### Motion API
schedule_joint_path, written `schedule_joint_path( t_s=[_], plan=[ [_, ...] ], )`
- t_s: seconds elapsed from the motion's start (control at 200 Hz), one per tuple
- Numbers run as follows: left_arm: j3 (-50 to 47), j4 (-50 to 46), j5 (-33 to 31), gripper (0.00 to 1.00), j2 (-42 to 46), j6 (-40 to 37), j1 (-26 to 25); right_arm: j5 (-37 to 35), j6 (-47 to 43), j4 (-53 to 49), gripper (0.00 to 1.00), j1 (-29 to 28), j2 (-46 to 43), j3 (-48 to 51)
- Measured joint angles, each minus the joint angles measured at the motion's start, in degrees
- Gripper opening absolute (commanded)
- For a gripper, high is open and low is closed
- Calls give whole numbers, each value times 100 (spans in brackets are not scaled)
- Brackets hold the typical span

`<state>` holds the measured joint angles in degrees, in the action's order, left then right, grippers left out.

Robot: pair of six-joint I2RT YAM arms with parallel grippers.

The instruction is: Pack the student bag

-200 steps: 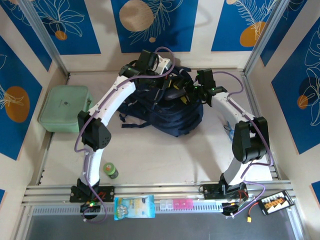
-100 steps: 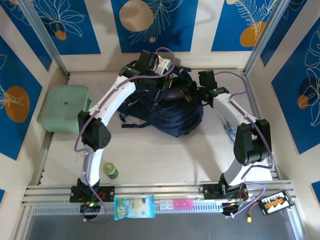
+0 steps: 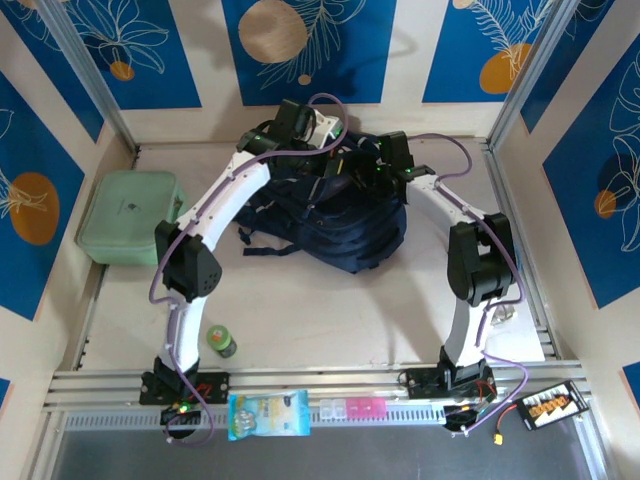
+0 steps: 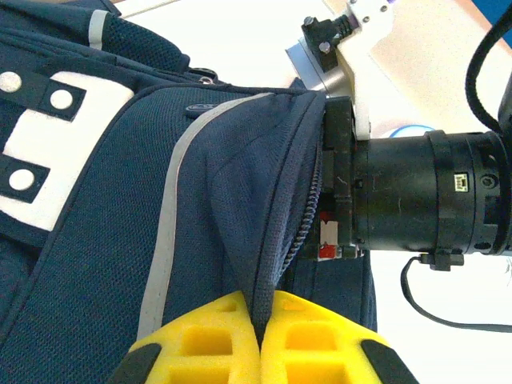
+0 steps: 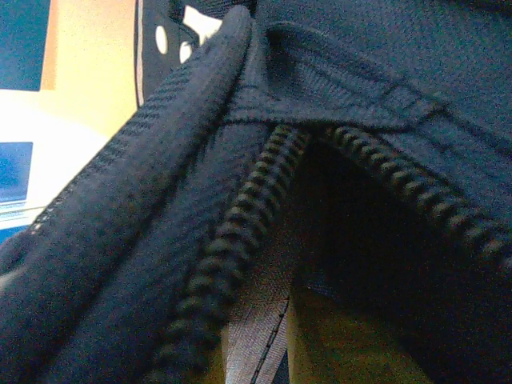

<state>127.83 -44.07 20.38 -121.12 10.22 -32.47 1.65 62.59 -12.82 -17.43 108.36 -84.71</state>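
At far left the green case (image 3: 128,215) lies apart from the bag (image 3: 345,235), which sits mid-table toward the back. The left gripper (image 4: 260,340) is clenched on a fold of the bag's rim beside the zip (image 4: 298,232), lifting it, I judge, to hold the mouth open (limp fabric would otherwise sag shut). To the right, the right gripper (image 3: 368,172) noses into that opening, probably after the opposite edge; whether it grips anything I cannot tell.

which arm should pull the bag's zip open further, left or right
Right, probably. The left gripper is pinched shut on the student bag fabric beside the zip, so it is occupied. The right gripper sits at the parted zip.
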Motion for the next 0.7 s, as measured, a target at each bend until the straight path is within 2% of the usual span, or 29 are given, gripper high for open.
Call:
schedule_joint_path(
  t_s=[0.14,0.195,0.235,0.3,0.36,0.51,0.615,0.7],
  plan=[
    [-15,31,74,1,0,4,15,-35,-42,205,33,2,-350,468],
    [-59,44,192,20,0,-2,15,-105,-76,162,39,26,-730,835],
    [-111,63,398,39,0,-55,20,-166,-138,98,42,39,-1067,1117],
    [-170,129,874,53,9,-273,22,-332,-234,-81,47,83,-1709,1547],
    [-306,166,1156,61,90,-509,22,-501,-306,-256,49,136,-2293,1899],
    [-1309,295,1390,73,654,-791,76,-1016,-662,-949,59,262,-3362,2387],
    [-2374,682,1296,74,1233,-643,214,-1200,-977,-1373,64,345,-3587,2426],
    [-3316,1169,1001,71,1740,-138,463,-1220,-1169,-1580,65,339,-3626,2426]
  ],
)
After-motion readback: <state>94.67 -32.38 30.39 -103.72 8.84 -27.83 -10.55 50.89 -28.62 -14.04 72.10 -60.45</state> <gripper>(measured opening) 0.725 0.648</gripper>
